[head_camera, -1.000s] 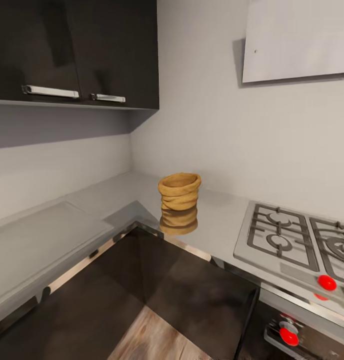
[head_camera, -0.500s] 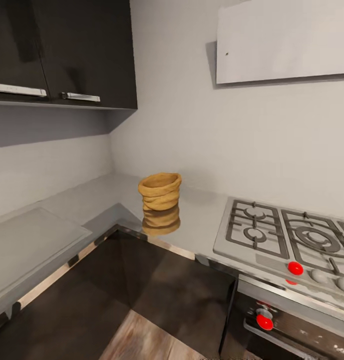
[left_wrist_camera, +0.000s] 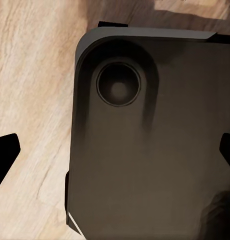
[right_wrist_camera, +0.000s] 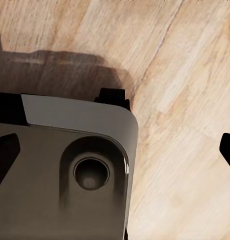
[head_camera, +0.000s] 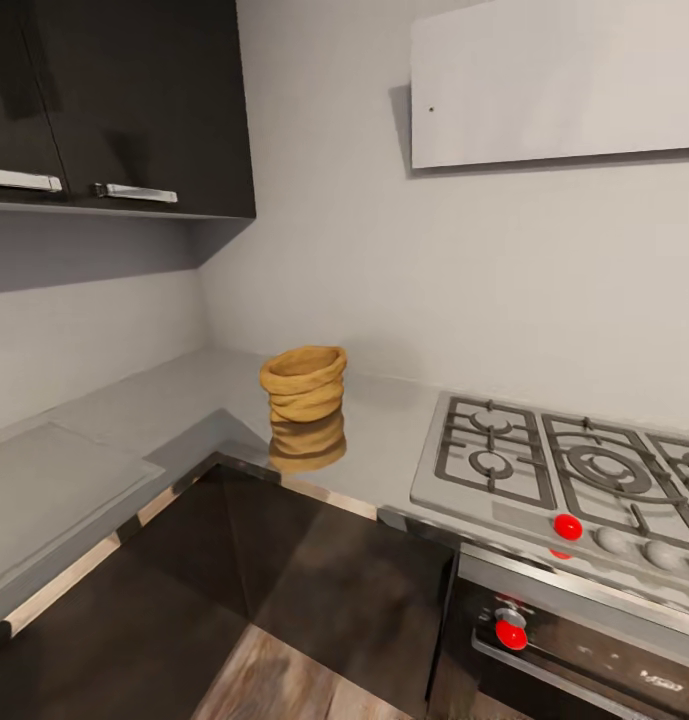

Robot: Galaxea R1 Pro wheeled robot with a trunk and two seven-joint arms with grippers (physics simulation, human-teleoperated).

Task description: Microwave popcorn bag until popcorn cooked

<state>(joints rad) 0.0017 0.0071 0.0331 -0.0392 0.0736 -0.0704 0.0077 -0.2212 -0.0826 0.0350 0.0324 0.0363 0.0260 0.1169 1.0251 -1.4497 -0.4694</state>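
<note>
The grey surface (head_camera: 184, 405) wraps the corner from lower left to the hob (head_camera: 574, 480) at right, and the bag (head_camera: 303, 385) stands upright on it just left of frame centre, rim up, near the front edge. Both wrist views look down on the robot's dark base (left_wrist_camera: 145, 150) and wooden floor (right_wrist_camera: 185, 75). Dark fingers (left_wrist_camera: 4, 155) at the frame edges are spread wide on both arms, empty, well below the bag, neither arm clearly nearer.
</note>
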